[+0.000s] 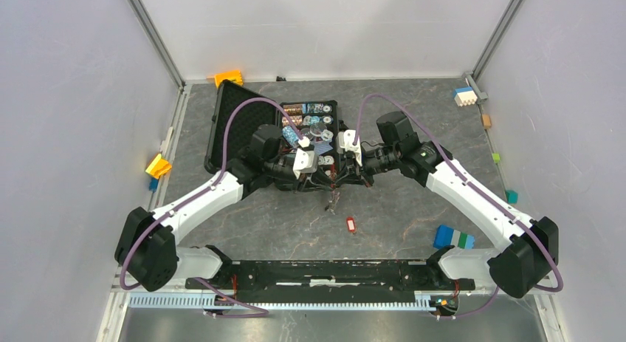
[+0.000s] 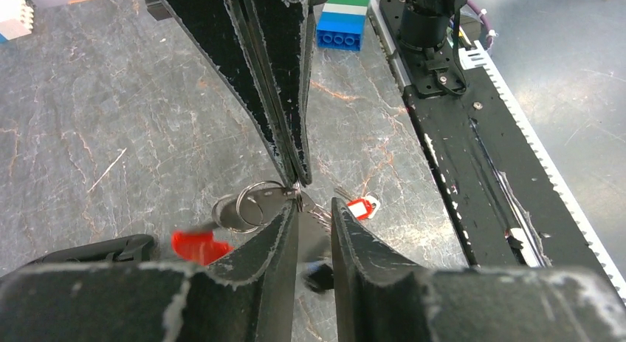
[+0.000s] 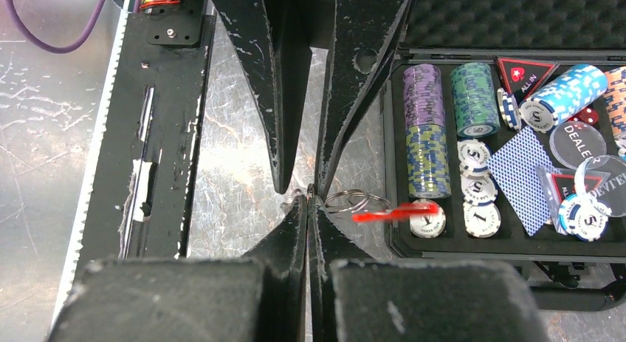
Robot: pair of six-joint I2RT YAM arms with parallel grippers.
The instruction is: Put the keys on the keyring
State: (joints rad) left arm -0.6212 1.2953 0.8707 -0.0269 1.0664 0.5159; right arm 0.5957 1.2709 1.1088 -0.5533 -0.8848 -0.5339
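My right gripper [image 3: 308,200] is shut on the keyring [image 3: 353,198], pinching its edge above the table. The ring hangs to one side, its red tag [image 3: 395,213] blurred. In the left wrist view the ring [image 2: 225,213] and tag [image 2: 198,246] sit just left of my left gripper [image 2: 314,205]. Its fingers stand a key's width apart, with nothing held between them. The right gripper's fingers [image 2: 284,135] reach down to the ring there. A red key [image 2: 360,207] tag with a white label lies loose on the table [image 1: 351,224], below the two grippers.
An open black case [image 1: 229,128] of poker chips [image 3: 472,98] and cards lies just behind the grippers. A blue, green and white block [image 1: 452,237] sits near the right arm. Small blocks line the edges: orange [image 1: 229,77], yellow [image 1: 158,165], white [image 1: 463,97]. The black base rail [image 1: 325,272] runs along the near edge.
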